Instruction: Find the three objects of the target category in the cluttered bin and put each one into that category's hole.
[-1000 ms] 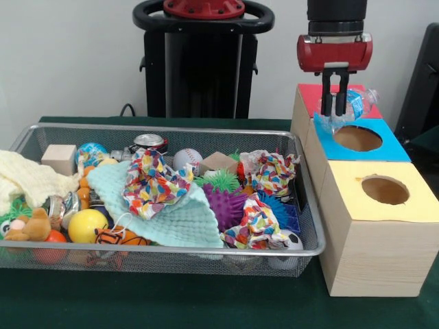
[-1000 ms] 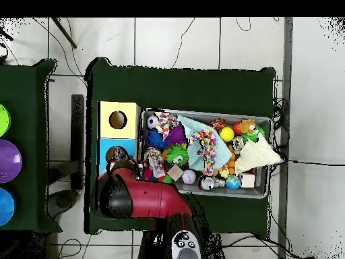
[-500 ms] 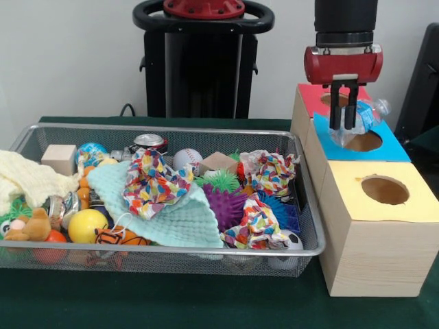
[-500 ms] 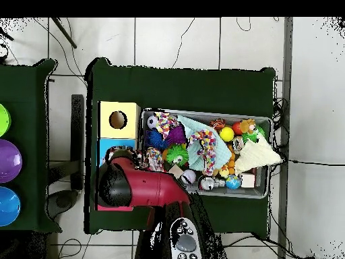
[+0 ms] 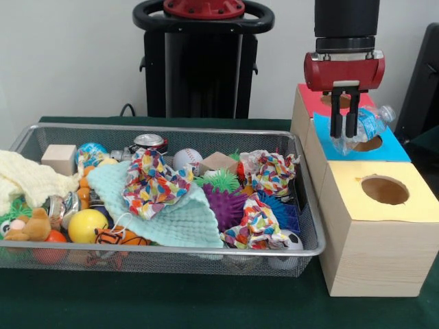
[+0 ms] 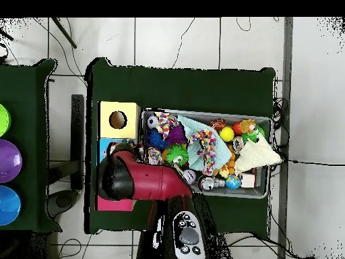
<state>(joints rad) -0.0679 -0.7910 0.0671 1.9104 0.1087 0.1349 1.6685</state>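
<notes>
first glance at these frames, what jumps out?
The red gripper hanging over the blue-topped box, shut on a crumpled clear plastic bottle right above that box's hole. Next, the wire bin at left, crammed with clutter: a mint cloth, colourful crumpled paper, a purple spiky ball, a yellow ball. The yellow-topped box with its open hole sits nearest the camera, the red-topped one farthest.

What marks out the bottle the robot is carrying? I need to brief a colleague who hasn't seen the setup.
Start at the row of three wooden boxes right of the mesh bin. Above the middle, blue-topped box, the red end effector is shut on a crumpled clear plastic bottle, tilted over that box's round hole. It is the only thing held off the table, and see-through.
</notes>
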